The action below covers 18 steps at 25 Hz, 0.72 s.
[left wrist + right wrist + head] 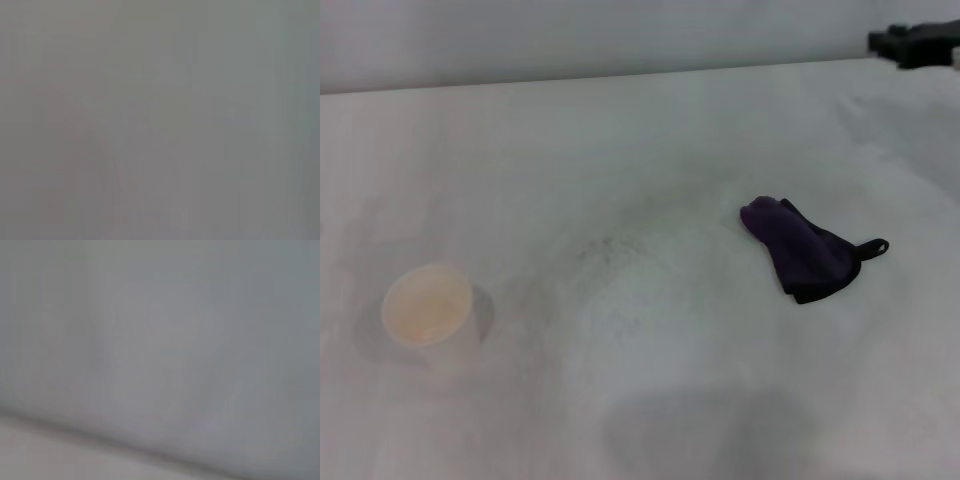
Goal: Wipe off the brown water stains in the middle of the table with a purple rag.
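Meanwhile purple rag point(802, 248) bunched on table point(650, 150), right of paper cup point(427, 305).

Your purple rag point(804, 251) lies crumpled on the white bench point(650, 150), toward three o'clock from centre, black loop at its right end; a faint brown stain shows near the middle.

Head view: soft, even, diffuse light, washed-out and hazy, overall soft focus. Worktop point(650, 130) shows no glare. Faint shadow beside the paper cup point(427, 307), broad dim shadow at the worktop's near edge. Both wrist views: grey blur, fully out of focus, left featureless, right with a dark slanting edge along the bottom.
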Each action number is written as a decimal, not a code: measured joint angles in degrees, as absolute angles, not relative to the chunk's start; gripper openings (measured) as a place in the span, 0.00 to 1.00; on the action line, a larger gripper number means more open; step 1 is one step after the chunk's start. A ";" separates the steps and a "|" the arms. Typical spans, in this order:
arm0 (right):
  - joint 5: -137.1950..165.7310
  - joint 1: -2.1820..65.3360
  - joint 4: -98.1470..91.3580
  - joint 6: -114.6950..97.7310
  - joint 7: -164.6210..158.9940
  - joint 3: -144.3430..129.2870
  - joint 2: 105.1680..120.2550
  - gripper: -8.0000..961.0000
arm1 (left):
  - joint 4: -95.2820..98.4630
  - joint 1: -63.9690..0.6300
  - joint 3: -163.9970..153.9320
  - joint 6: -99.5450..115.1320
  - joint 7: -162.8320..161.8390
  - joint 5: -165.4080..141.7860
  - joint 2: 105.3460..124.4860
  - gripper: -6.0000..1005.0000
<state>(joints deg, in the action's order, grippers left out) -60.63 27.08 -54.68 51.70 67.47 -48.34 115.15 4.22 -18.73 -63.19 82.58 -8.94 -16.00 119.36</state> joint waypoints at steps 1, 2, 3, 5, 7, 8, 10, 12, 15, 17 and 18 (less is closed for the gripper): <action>-65.13 26.10 -53.23 50.18 71.07 -47.98 115.18 0.30 | 4.30 -18.82 -63.24 82.65 -9.11 -15.89 119.36 0.89; -75.96 24.43 -48.88 47.93 80.45 -47.41 115.08 0.30 | 4.42 -18.91 -63.30 82.69 -9.23 -15.80 119.36 0.89; -75.96 24.43 -48.88 47.93 80.45 -47.41 115.08 0.30 | 4.42 -18.91 -63.30 82.69 -9.23 -15.80 119.36 0.89; -86.11 23.63 -43.87 47.46 89.63 -45.98 115.02 0.30 | 4.58 -19.08 -63.19 82.63 -9.13 -15.59 119.30 0.89; -93.28 23.40 -39.49 48.08 97.94 -44.49 115.04 0.30 | 4.43 -19.13 -63.13 82.33 -8.98 -14.73 119.20 0.89; -96.34 23.37 -37.61 48.44 101.93 -44.04 115.03 0.30 | 4.35 -19.13 -63.13 82.30 -8.85 -14.45 119.20 0.89; -100.94 23.36 -34.33 48.80 108.82 -43.46 115.03 0.30 | 4.21 -19.10 -63.11 82.25 -8.50 -13.89 119.19 0.89; -104.73 23.35 -31.35 49.14 115.12 -42.25 115.07 0.30 | 4.17 -19.21 -63.12 82.17 -8.29 -13.72 119.17 0.89; -110.38 23.42 -26.03 51.53 125.11 -39.51 115.13 0.30 | 4.17 -19.83 -63.35 81.73 -8.23 -13.85 119.18 0.89; -113.53 23.60 -23.16 52.35 130.96 -38.13 115.20 0.32 | 4.17 -20.05 -63.37 81.34 -8.23 -13.86 119.18 0.89; -115.40 23.70 -21.78 52.68 133.79 -37.65 115.24 0.34 | 4.18 -20.42 -63.21 80.61 -8.23 -13.53 119.22 0.89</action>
<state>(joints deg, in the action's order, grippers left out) -115.40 23.70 -21.78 52.68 133.79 -37.65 115.24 4.18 -20.42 -63.21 80.61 -8.23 -13.53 119.22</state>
